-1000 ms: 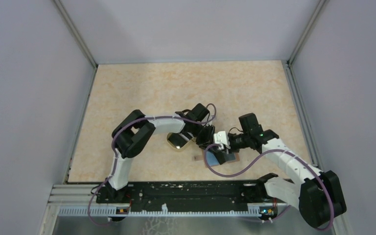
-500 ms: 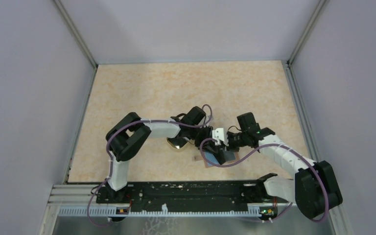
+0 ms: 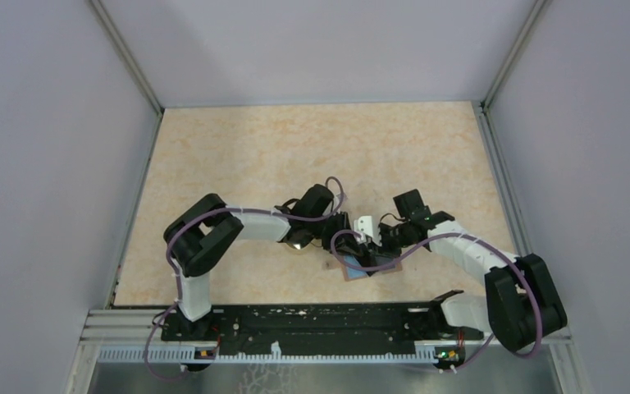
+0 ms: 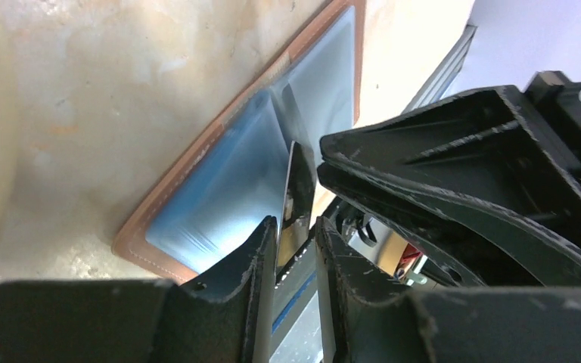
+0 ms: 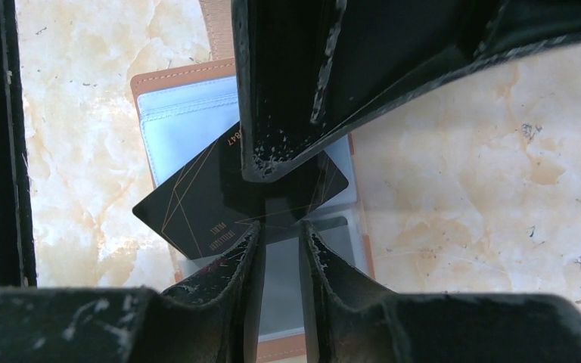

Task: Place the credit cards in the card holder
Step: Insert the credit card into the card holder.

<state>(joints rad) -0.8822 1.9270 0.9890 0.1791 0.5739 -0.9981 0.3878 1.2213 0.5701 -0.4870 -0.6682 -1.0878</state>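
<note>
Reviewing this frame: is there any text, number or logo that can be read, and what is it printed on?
"847": gold digits on the black credit card in the right wrist view. The first digit is uncertain and the rest of the number is hidden.
Gold lettering lower on the same card: too small to read.
Card holder: no text visible.
Top and left wrist views: nothing legible.

white arms (image 3: 459, 246), black joints (image 3: 316, 201), looping purple cables (image 3: 213, 215) — left hand (image 4: 295, 234) and right hand (image 5: 280, 231) scuffed black.
</note>
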